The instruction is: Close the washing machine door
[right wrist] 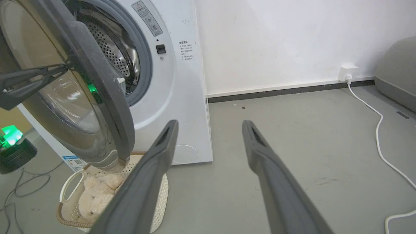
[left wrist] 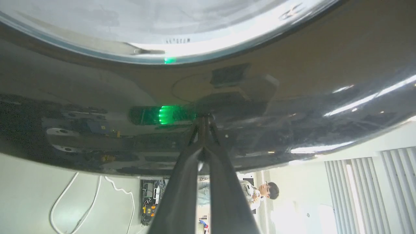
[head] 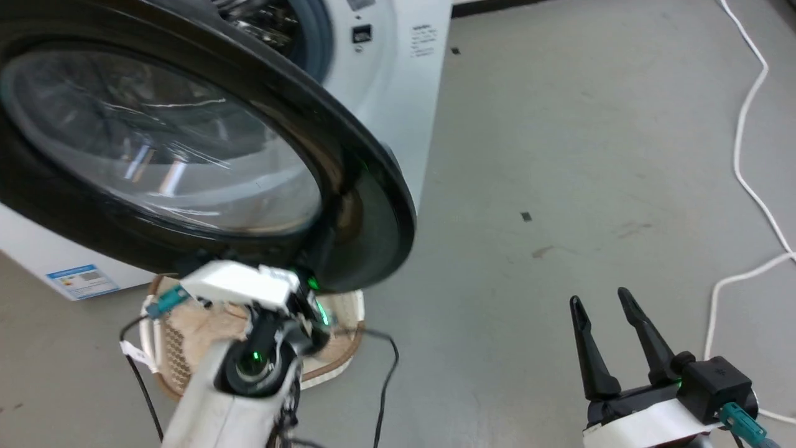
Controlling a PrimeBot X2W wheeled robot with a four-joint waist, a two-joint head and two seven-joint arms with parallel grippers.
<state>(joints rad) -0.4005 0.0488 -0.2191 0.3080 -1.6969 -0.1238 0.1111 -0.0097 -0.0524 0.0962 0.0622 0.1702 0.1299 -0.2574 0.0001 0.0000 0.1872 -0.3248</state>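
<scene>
A grey floor (head: 559, 155) lies before a white wall, and the washing machine (head: 398, 93) stands on it. The washing machine door (head: 186, 143) is open: it swings out from the front of the machine, and the right wrist view shows the grey gasket and the steel drum (right wrist: 113, 55) uncovered behind it.

The left gripper (left wrist: 203, 130) has its two fingers pressed together with nothing between them. Its tips touch the glossy black rim of the door, just under the glass bowl, where they meet their own reflection. Below this gripper and the door's lower edge sits a cream basket (right wrist: 162, 195) with a plush toy (right wrist: 94, 195) inside it.

The right gripper (head: 599, 297) is low over the bare floor, well apart from the door, with its fingers spread wide and nothing held. The machine is to its left. To its right a white cable (head: 746, 124) runs across the floor to a wall socket (right wrist: 347, 70).
</scene>
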